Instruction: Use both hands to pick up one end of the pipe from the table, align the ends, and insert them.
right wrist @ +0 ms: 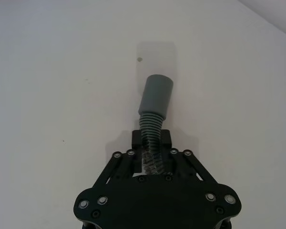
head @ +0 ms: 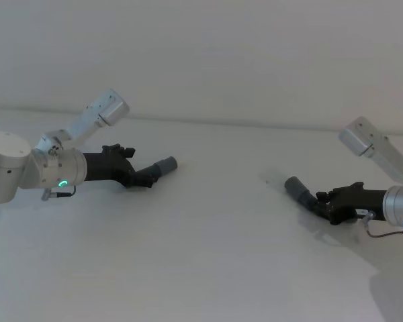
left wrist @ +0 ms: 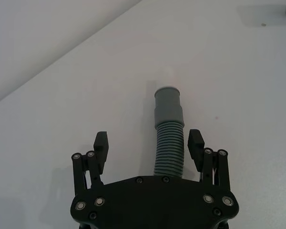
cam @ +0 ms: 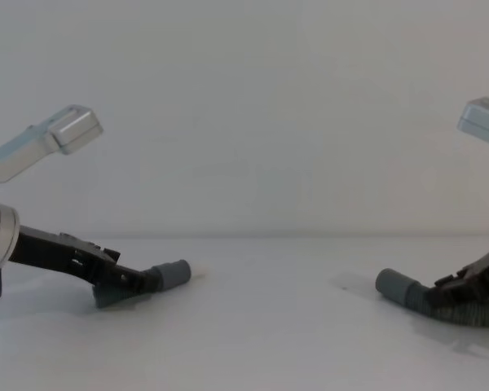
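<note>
On the left of the table, my left gripper is open and straddles the ribbed grey pipe. Its pads stand apart from the hose on both sides. The smooth cuff end sticks out past the fingertips and points toward the middle. On the right, my right gripper is shut on the ribbed hose just behind its cuff end. That cuff tilts up and left, slightly off the table, with its shadow apart from it.
A wide stretch of white table lies between the two cuffs. The white wall rises behind the table. Both silver arms come in low from the sides.
</note>
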You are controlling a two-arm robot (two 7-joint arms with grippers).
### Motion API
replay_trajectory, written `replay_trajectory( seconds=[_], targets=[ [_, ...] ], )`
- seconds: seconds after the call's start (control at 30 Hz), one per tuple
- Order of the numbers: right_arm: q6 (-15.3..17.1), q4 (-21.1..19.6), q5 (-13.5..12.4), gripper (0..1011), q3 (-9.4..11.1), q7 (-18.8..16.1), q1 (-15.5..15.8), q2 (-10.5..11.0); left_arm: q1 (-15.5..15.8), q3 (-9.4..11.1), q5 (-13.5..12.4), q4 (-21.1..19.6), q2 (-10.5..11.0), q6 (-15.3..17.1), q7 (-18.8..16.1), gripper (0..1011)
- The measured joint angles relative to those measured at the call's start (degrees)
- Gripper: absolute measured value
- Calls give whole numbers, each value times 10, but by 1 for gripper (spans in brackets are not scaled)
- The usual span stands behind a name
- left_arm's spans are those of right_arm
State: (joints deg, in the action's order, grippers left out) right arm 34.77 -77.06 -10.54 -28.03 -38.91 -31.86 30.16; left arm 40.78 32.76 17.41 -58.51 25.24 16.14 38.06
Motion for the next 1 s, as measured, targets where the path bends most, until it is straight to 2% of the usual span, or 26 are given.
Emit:
replay_trajectory(
  seconds=[0.3, 0.4, 0.43, 0.7, 0.83, 0.87, 1.0],
  targets=[
    [0, 0, 0, 501, 0, 0, 0, 0, 0, 0, 0, 0, 0, 0, 0, 1001],
    [0, 0, 0, 574, 0, 0, 0, 0, 0, 0, 0, 0, 0, 0, 0, 1001],
    [0, 0, 0, 644, 0, 0, 0, 0, 0, 0, 0, 0, 0, 0, 0, 1001],
    [0, 0, 0, 881, 0, 0, 0, 0, 0, 0, 0, 0, 0, 0, 0, 1001],
    [-2, 0, 0, 952, -1, 0, 0, 1, 0, 0, 0, 0, 0, 0, 0, 1001],
    [-4, 1, 0, 1000, -3, 0, -1, 1, 0, 0, 0, 0, 0, 0, 0, 1001],
    [-10, 4, 1, 1005, -6, -2, -3, 1, 0, 0, 0, 0, 0, 0, 0, 1001]
  ],
)
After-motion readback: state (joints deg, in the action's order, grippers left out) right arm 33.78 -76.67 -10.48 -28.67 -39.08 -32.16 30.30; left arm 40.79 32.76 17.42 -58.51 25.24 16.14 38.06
